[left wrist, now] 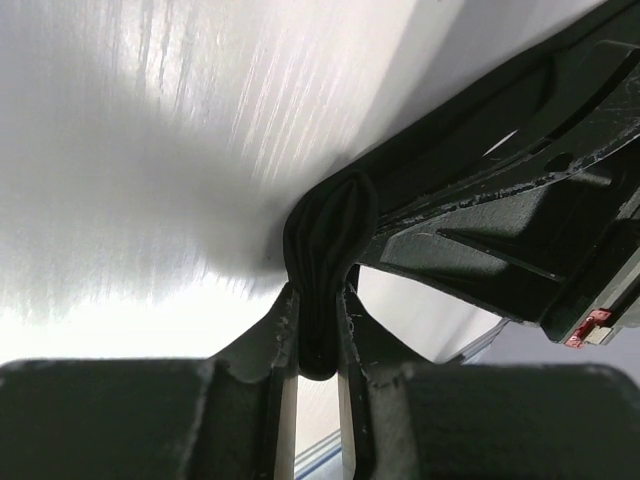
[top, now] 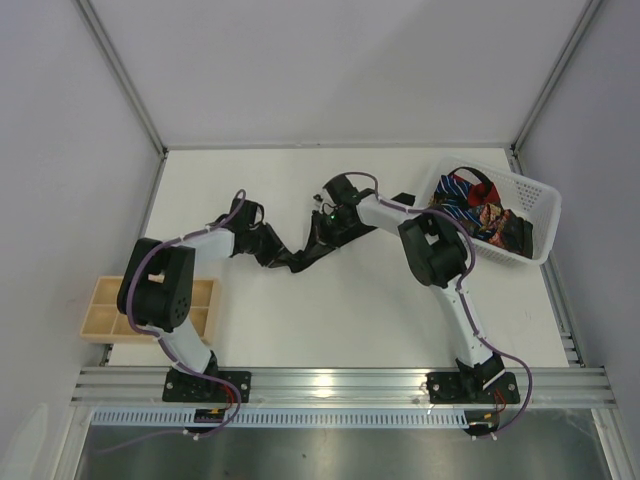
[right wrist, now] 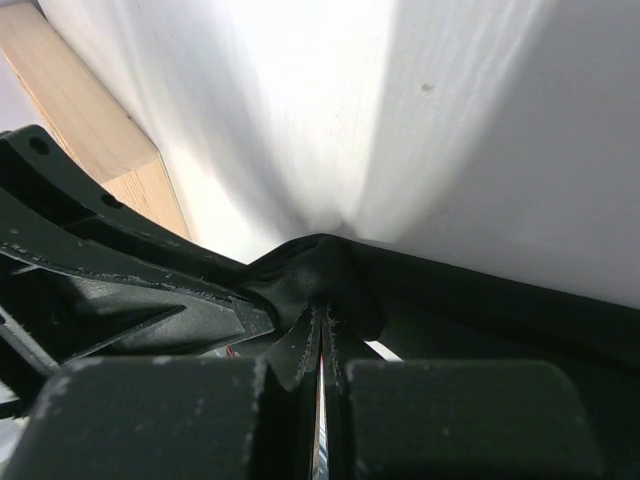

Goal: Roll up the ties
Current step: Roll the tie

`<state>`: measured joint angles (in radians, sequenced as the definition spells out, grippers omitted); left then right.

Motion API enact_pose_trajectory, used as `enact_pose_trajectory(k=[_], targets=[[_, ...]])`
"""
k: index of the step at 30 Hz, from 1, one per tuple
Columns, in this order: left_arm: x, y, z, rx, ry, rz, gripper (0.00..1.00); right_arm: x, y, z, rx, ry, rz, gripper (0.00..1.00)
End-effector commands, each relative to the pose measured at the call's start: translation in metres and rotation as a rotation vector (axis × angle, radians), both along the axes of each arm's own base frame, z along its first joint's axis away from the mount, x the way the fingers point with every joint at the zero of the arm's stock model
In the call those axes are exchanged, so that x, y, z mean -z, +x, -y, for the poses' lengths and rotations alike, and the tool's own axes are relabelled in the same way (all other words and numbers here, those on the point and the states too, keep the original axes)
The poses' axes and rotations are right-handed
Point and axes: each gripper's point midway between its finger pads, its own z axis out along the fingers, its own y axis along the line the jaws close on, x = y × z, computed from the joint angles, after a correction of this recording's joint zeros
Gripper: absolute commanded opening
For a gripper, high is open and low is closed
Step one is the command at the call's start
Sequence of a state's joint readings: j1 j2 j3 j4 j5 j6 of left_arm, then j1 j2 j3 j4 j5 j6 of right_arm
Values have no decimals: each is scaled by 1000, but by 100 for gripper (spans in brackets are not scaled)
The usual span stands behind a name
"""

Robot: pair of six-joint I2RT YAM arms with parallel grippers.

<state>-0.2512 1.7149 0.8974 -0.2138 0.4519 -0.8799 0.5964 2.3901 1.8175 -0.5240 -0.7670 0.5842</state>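
Observation:
A plain black tie [top: 300, 258] lies bunched on the white table between my two grippers. My left gripper [top: 268, 245] is shut on one end of it. In the left wrist view a thick fold of the black tie [left wrist: 330, 230] is pinched between the jaws of the left gripper [left wrist: 318, 305]. My right gripper [top: 322, 232] is shut on the tie's other part. The right wrist view has the fabric [right wrist: 310, 275] puckered at the closed tips of the right gripper [right wrist: 325, 325]. The two grippers stand close together, facing each other. Other ties [top: 475, 205], striped, red and patterned, lie in the basket.
A white lattice basket [top: 540, 215] stands at the back right, tilted. A wooden compartment tray [top: 105, 310] sits at the table's left edge, partly under the left arm. Grey walls enclose the table on three sides.

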Motion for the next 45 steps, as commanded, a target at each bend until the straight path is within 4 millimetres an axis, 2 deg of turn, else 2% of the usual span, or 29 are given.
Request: enact_pose_trajectory(k=[1, 9, 15, 21, 27, 36, 45], targets=[[-31, 2, 6, 62, -15, 39, 12, 2, -15, -3, -27, -40, 25, 0], [-46, 7, 11, 106, 0, 53, 17, -18, -28, -20, -28, 10, 18, 0], [-58, 8, 29, 135, -14, 66, 18, -29, -29, -28, -16, 45, 11, 0], [-65, 13, 45, 144, -22, 67, 16, -31, -31, -29, -15, 51, 0, 0], [-53, 17, 48, 128, -6, 14, 16, -32, -33, -30, -14, 57, -1, 0], [-42, 27, 67, 159, 7, -41, 15, -31, -31, -29, -10, 54, 1, 0], [-36, 38, 72, 146, 57, -55, 18, -31, -25, -19, 10, 46, 8, 0]])
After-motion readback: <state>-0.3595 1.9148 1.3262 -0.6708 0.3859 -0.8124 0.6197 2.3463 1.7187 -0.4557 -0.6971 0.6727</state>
